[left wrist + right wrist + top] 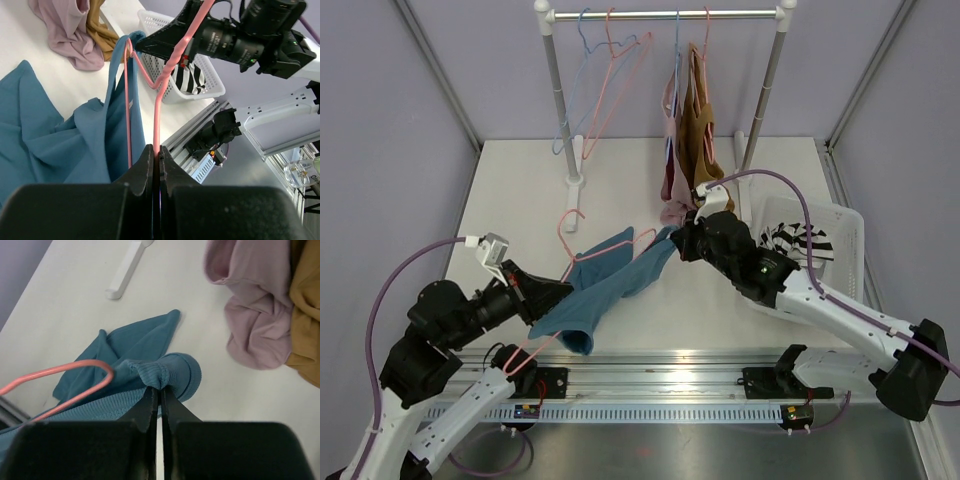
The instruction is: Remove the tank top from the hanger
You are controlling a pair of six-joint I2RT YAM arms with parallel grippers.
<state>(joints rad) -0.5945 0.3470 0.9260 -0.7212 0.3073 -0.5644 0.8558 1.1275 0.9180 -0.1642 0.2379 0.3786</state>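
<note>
A blue tank top (603, 288) hangs on a pink hanger (582, 238) held above the table. My left gripper (558, 291) is shut on the hanger's shoulder wire; the left wrist view shows the wire (158, 105) clamped between the jaws and the top (60, 145) draped to the left. My right gripper (682, 238) is shut on the top's shoulder strap (162, 374), pinching the ribbed band beside the end of the hanger (65, 382). The top's strap stretches from the hanger toward my right gripper.
A clothes rack (665, 16) stands at the back with blue and pink empty hangers (605, 80) and hanging pink and tan garments (690, 130). A white basket (848, 235) with striped cloth sits at the right. The rack's foot (125, 272) lies on the table.
</note>
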